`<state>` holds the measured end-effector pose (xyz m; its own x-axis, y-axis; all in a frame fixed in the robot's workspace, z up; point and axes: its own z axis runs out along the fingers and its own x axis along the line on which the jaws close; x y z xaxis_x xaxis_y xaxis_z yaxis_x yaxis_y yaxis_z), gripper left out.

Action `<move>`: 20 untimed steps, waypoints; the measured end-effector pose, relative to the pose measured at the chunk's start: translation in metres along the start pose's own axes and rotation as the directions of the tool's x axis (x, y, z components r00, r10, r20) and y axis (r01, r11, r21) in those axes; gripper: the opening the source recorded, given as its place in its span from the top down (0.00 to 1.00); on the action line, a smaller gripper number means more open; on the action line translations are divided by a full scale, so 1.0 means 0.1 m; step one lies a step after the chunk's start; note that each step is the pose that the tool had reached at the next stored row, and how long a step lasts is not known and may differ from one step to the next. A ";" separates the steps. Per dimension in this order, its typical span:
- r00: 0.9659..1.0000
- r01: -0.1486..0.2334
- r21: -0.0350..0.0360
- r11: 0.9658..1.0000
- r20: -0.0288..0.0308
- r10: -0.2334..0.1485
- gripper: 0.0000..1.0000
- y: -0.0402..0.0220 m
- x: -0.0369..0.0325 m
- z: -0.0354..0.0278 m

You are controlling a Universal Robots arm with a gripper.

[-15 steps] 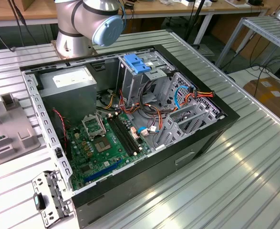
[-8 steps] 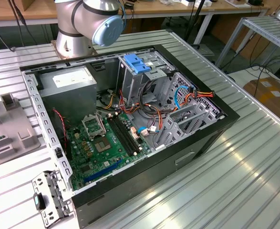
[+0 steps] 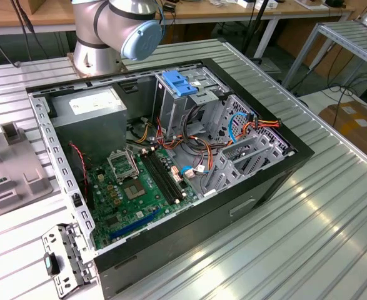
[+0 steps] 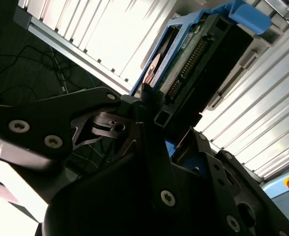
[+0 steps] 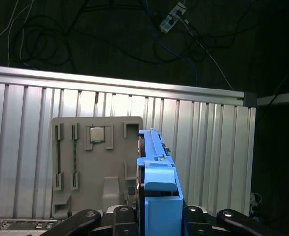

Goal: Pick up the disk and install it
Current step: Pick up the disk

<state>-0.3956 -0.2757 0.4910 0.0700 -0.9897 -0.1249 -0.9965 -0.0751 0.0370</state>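
The disk [image 5: 156, 169] stands on edge in its blue plastic carrier, and my gripper [image 5: 156, 212] is shut on it, one black finger on each flat side. In the second wrist view the disk [image 4: 196, 54] shows its circuit-board face, a row of connector pins and the blue carrier edges, with my gripper [image 4: 170, 123] clamped on its near end. It hangs above the ribbed metal table [image 5: 203, 147], beside a grey fixture tray [image 5: 97, 167]. The open computer case [image 3: 277, 169] lies on the table in the exterior view.
A blue bracket [image 3: 179, 83] tops the drive cage inside the case, near a grey power-supply box [image 3: 95, 109], the green motherboard [image 3: 133, 187] and loose cables [image 3: 258, 125]. The grey tray [image 3: 14, 172] carries a small chip [image 5: 96, 133]. The arm's base [image 3: 99, 47] stands behind the case.
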 end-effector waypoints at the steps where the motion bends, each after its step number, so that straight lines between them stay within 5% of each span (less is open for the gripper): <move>1: 1.000 0.000 0.000 1.000 0.000 0.000 0.64 -0.002 0.001 0.000; 20: 1.000 0.000 0.000 1.000 0.000 0.000 0.64 -0.105 0.023 -0.006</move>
<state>-0.3850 -0.2773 0.4910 0.0700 -0.9897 -0.1249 -0.9965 -0.0751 0.0370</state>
